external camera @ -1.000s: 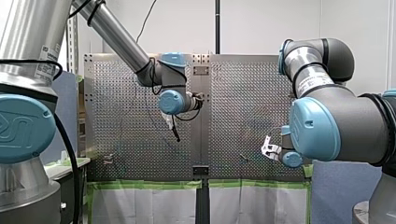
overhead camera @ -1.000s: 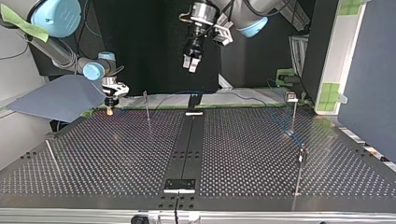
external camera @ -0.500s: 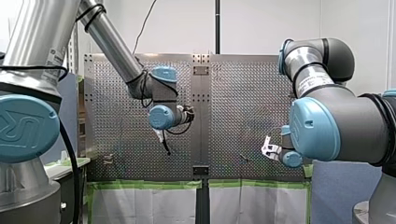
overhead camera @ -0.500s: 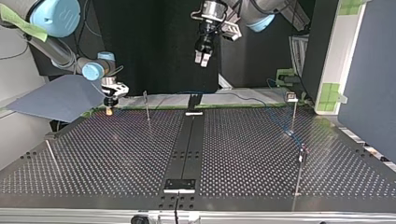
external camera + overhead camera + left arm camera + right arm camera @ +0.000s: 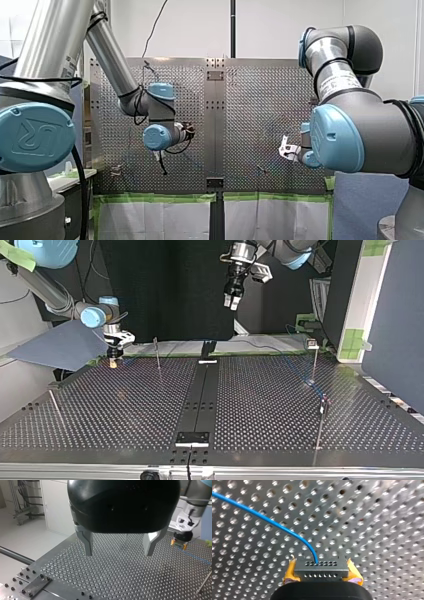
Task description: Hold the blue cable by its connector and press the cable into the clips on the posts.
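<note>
Where the perforated metal table (image 5: pixel 125 410) lies nearest in the top view, a small black plate (image 5: pixel 192 438) is found on the dark central strip (image 5: pixel 200 390).

Item: thin metal post (image 5: pixel 320 425), upright, at that view's near right. A thin rod (image 5: pixel 56 407), tilted, is at the near left. Further back, a second upright post (image 5: pixel 314 362) topped by a small clip (image 5: pixel 312 343) is set at the right. A third thin post (image 5: pixel 157 354) stands left of the strip. Whether anything is seated in the clips cannot be told.

Item: right gripper (image 5: pixel 114 359), low over the table's far edge, at the view's left. Its yellow pads (image 5: pixel 290 573) are closed on a grey rectangular connector (image 5: pixel 321 570) with two rows of small holes, gripped by its two ends.

Item: thin blue cable (image 5: pixel 274 524), issuing from the connector's top face and curving away over the perforations. In the top view it is traced faintly toward the right-hand posts.

Item: left gripper (image 5: pixel 118 553), black-bodied, held high above the far edge, right of centre in the top view. Its metal fingers (image 5: pixel 87 543) are spread wide, with nothing between them.

Furthest back, a slate-blue sheet (image 5: pixel 60 345) is seen behind the right gripper.
</note>
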Action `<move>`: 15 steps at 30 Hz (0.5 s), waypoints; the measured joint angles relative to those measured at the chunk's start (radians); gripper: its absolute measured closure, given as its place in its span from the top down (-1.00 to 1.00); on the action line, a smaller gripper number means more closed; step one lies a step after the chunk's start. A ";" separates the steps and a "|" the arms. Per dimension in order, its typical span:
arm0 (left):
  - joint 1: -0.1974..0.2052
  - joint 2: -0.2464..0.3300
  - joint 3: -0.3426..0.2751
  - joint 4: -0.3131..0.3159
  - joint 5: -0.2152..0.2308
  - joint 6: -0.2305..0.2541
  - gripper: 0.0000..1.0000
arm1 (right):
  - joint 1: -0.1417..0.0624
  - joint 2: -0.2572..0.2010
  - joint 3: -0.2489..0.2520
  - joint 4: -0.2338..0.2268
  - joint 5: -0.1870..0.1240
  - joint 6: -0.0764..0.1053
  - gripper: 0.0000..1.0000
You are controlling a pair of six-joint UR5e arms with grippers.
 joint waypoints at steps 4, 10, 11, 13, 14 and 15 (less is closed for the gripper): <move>0.019 0.001 -0.035 0.035 0.027 0.005 0.96 | 0.002 -0.035 0.016 0.001 -0.003 0.006 -1.00; 0.024 0.000 -0.082 0.079 0.042 0.016 0.96 | 0.002 -0.078 0.021 0.019 0.017 0.020 -1.00; 0.024 0.000 -0.087 0.082 0.043 0.017 0.96 | 0.002 -0.080 0.021 0.021 0.018 0.021 -1.00; 0.024 0.000 -0.090 0.084 0.043 0.019 0.96 | 0.002 -0.083 0.021 0.023 0.020 0.021 -1.00; 0.024 0.000 -0.091 0.085 0.043 0.020 0.96 | 0.002 -0.083 0.021 0.023 0.021 0.021 -1.00; 0.024 0.000 -0.092 0.085 0.043 0.020 0.96 | 0.002 -0.084 0.021 0.024 0.021 0.021 -1.00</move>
